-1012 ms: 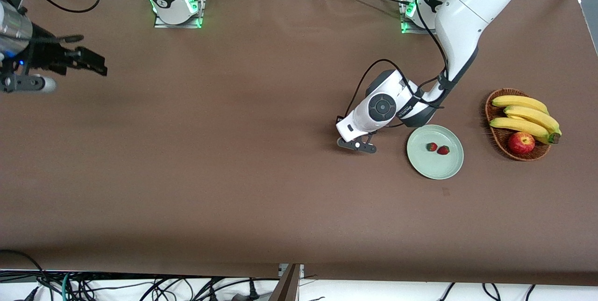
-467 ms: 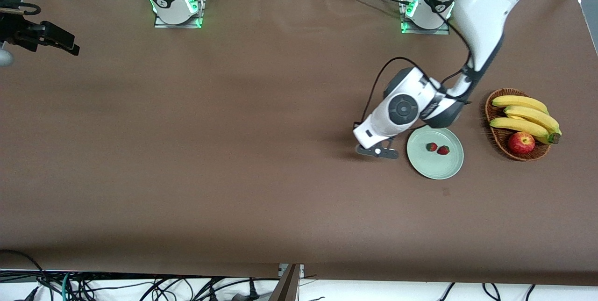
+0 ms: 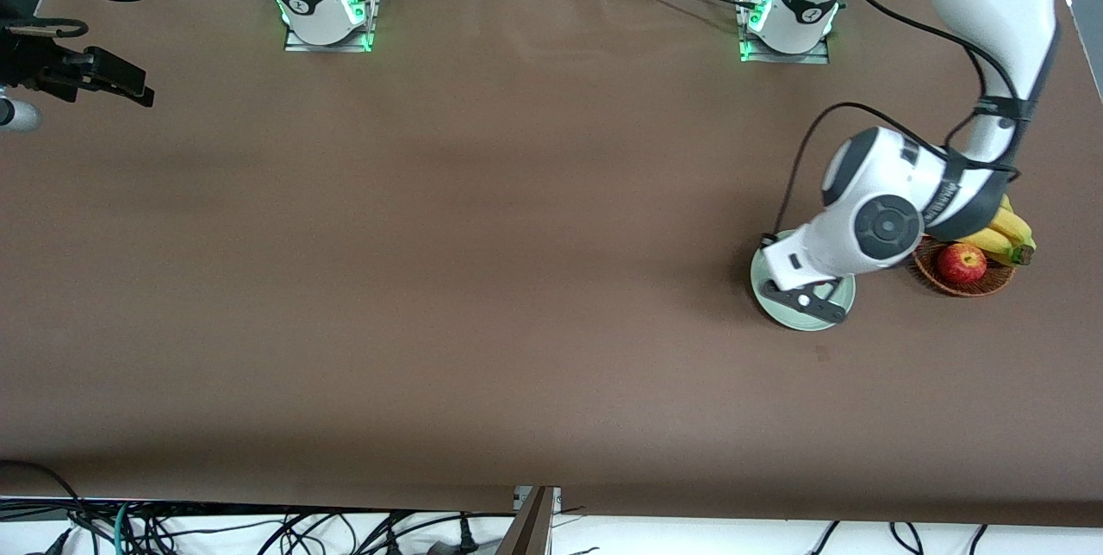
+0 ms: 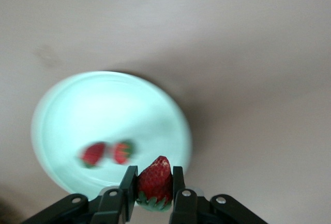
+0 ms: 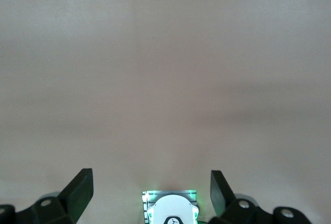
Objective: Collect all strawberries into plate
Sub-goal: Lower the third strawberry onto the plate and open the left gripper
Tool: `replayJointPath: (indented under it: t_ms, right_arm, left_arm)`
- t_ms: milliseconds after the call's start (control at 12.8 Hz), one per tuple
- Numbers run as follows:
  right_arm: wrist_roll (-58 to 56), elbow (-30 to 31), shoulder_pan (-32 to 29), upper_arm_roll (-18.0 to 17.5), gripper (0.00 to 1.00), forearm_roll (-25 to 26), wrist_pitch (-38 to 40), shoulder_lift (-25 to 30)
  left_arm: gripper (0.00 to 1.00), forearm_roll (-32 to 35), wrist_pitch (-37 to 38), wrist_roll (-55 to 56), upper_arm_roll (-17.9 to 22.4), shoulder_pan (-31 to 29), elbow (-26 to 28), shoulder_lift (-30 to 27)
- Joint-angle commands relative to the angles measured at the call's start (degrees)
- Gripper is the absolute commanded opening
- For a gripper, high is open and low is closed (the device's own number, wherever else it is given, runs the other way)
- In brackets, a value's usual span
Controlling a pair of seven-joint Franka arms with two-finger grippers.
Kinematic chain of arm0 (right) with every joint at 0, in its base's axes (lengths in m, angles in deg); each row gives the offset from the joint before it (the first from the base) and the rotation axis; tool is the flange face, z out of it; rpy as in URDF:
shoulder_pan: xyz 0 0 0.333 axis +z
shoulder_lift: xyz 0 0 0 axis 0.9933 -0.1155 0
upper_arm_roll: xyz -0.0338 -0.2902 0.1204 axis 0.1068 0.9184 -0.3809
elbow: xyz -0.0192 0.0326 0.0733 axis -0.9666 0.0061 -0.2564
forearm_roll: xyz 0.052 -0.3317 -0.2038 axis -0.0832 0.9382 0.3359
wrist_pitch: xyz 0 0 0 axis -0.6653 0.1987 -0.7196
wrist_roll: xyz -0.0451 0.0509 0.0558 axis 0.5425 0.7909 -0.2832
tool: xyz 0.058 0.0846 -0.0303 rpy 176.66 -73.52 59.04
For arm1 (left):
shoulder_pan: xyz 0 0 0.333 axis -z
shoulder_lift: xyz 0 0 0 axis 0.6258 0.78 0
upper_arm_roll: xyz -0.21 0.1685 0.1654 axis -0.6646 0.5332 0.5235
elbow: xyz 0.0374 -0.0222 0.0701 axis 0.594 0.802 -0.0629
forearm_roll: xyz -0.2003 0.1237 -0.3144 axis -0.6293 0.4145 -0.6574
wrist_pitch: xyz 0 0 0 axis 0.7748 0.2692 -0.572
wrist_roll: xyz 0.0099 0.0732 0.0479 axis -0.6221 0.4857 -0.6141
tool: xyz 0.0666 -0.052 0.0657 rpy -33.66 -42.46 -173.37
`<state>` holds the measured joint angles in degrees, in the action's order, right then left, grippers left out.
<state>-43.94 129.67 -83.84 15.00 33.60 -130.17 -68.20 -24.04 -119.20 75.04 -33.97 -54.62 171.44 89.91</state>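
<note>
Left wrist view: left gripper [image 4: 154, 190] clamps the third strawberry [image 4: 154, 181] over the plate [image 4: 67, 110], two berries [image 4: 107, 152] already in. Only the drop remains. Right gripper [image 5: 151, 187] waits, spread.

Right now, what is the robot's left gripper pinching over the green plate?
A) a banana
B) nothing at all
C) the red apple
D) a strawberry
D: in the left wrist view the left gripper is shut on a strawberry over the plate, where two more berries lie.

Two strawberries [image 4: 107, 152] lie in the plate [image 4: 67, 105] beside the basket [image 3: 965, 283].
</note>
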Motion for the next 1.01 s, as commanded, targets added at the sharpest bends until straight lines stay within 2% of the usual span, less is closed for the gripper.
replayJointPath:
  t_ms: [0,156,234,311,389,545,701,857,934]
  right_arm:
    - [-0.79,-0.78,0.21,-0.13,1.0,-0.11,0.61,-0.2]
    - [-0.88,-1.05,0.21,-0.13,1.0,-0.11,0.7,-0.46]
    - [-0.79,-1.14,0.21,-0.13,1.0,-0.11,0.62,-0.47]
    - [-0.79,-1.14,0.21,-0.13,1.0,-0.02,0.61,-0.47]
    - [-0.79,-1.14,0.21,-0.13,1.0,-0.11,0.61,-0.47]
    - [-0.71,-1.14,0.21,-0.13,1.0,-0.11,0.61,-0.55]
    - [-0.62,-1.14,0.21,-0.13,1.0,-0.19,0.61,-0.55]
    - [-0.71,-1.14,0.21,-0.13,1.0,-0.19,0.44,-0.55]
    - [-0.71,-1.14,0.21,-0.05,1.0,-0.19,0.44,-0.55]
  left_arm:
    - [0.01,4.93,-5.97,-6.33,-0.68,-2.57,-1.48,6.47]
    - [0.01,4.85,-8.89,-9.07,-0.68,-2.76,-1.31,8.15]
    - [0.06,4.85,-9.08,-9.16,-0.68,-2.67,-1.39,8.24]
    - [0.33,4.85,-9.08,-9.17,-0.68,-2.58,-1.57,8.25]
    - [0.99,4.76,-9.08,-9.17,-0.68,-2.76,-1.74,8.16]
    - [1.0,4.15,-8.12,-8.73,-1.03,-3.37,-1.92,5.72]
    - [1.0,3.79,-4.27,-8.2,-1.29,-3.11,-2.88,0.27]
    - [1.0,2.31,2.84,-8.11,-2.25,-2.85,-7.69,-2.12]
    - [1.0,-0.31,8.01,-8.11,-2.96,-2.84,-12.33,-2.65]
